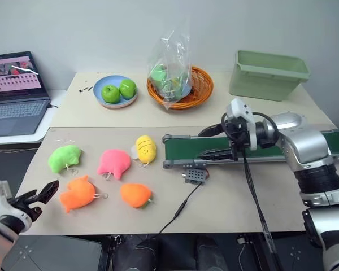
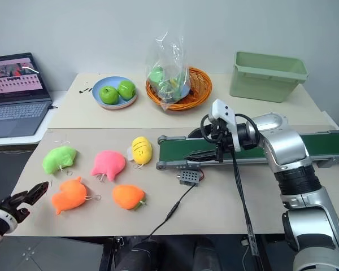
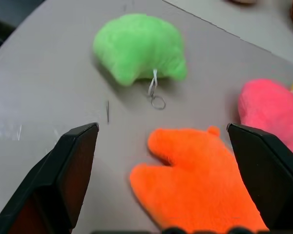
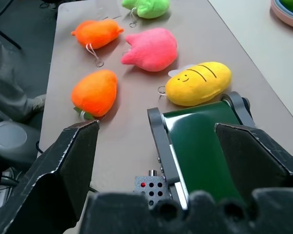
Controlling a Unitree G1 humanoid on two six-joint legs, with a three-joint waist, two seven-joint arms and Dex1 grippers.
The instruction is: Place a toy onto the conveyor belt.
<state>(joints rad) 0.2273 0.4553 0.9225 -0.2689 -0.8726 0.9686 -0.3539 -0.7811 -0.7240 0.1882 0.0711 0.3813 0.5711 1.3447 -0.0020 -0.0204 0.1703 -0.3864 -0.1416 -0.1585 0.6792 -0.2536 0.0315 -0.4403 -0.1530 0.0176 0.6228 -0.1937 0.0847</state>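
Note:
The toy (image 1: 77,193), a lumpy bright orange plush with stubby lobes, lies on the tan table near its front left corner. My left gripper (image 1: 42,199) is open just left of it, at the table's edge. In the left wrist view the toy (image 3: 200,185) lies between and just beyond the spread fingers (image 3: 73,165), untouched. The conveyor belt (image 1: 195,148), dark green in a grey frame, runs from mid-table to the right. My right gripper (image 1: 211,142) hovers open and empty over the belt's left end and points left.
A green plush (image 1: 64,157), a pink plush (image 1: 113,162), a yellow bee plush (image 1: 146,148) and a smooth orange plush (image 1: 135,195) lie around the toy. A grey control box (image 1: 195,175) with a black cable sits before the belt. Laptop (image 1: 14,93), apple plate (image 1: 116,92), basket (image 1: 179,86) and green bin (image 1: 268,74) stand behind.

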